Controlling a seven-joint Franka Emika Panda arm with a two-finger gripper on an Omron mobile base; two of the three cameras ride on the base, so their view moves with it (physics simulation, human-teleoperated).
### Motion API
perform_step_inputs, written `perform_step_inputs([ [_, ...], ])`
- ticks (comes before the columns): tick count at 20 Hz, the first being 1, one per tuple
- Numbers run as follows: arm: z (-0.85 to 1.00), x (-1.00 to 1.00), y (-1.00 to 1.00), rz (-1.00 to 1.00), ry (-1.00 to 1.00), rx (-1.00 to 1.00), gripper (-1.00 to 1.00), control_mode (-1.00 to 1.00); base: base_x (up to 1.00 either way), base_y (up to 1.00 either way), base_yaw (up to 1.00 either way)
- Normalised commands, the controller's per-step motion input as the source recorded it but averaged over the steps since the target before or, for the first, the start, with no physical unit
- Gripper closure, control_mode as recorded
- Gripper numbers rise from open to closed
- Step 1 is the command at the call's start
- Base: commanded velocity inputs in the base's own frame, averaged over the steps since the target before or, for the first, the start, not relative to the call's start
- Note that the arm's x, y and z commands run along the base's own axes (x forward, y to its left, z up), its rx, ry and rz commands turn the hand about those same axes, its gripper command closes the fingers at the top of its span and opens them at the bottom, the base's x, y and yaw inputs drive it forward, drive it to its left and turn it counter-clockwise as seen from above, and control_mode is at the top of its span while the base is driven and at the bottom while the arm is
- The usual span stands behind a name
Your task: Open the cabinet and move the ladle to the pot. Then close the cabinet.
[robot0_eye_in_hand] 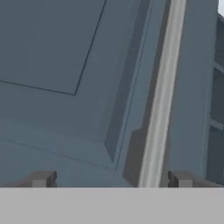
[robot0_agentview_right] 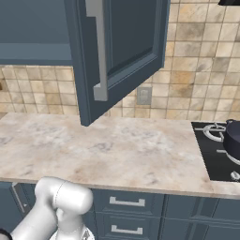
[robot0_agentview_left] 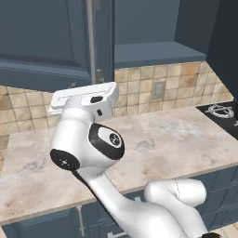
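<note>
Claw is standing wide, fingertips apart, silver handle running between them, untouched. Cabinet doors are hanging ajar above the surface. Pot is sitting on the stove, far right.

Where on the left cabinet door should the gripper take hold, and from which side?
On the door's silver bar handle, from the front, fingers either side of it. It is long, thin, upright and stands off the panel. The open gripper faces the door, the bar right of centre.

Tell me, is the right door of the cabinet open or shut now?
Open: the cabinet door stands swung out over the counter, and the shelf inside shows.
</note>
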Motion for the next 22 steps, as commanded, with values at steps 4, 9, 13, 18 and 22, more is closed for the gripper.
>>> perform_step_inputs([
  [4, 0.02, 1.00, -0.27, 0.00, 0.02, 0.15, -1.00, -1.00, 0.00, 0.00, 0.00],
  [9, 0.01, 1.00, -0.23, 0.00, 0.04, 0.16, -1.00, -1.00, 0.00, 0.00, 0.00],
  [13, 0.00, 1.00, -0.15, 0.01, 0.04, 0.12, -1.00, -1.00, 0.00, 0.00, 0.00],
  [18, 0.00, 1.00, -0.02, 0.02, 0.03, 0.09, -1.00, -1.00, 0.00, 0.00, 0.00],
  [22, 0.00, 1.00, 0.00, 0.03, 0.02, 0.08, -1.00, -1.00, 0.00, 0.00, 0.00],
])
